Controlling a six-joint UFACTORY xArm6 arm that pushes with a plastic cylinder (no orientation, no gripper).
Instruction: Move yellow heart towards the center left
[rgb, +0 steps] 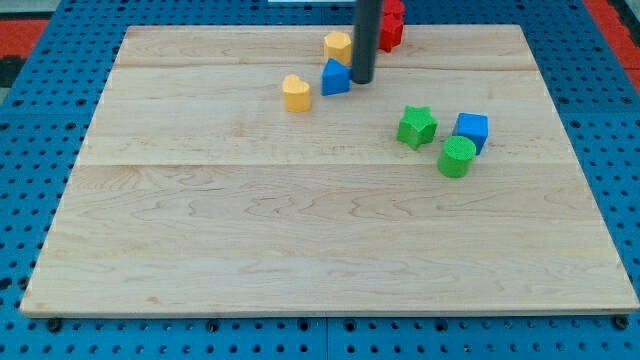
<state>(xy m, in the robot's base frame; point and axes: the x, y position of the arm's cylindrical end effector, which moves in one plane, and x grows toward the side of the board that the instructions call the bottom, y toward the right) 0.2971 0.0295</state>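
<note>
pale wooden board (300, 250) on blue pegboard (40, 120).

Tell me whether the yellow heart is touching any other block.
Apart. The yellow heart has bare wood all round it; the blue block and my tip lie to its right.

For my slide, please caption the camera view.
My tip sits right of the blue block; the yellow heart lies at its left.

A pale wooden board (320, 230) of joined planks lies before me, lit evenly and softly. Around it runs a blue perforated surface (40, 120), and red patches (25, 30) show at the view's top corners.
</note>
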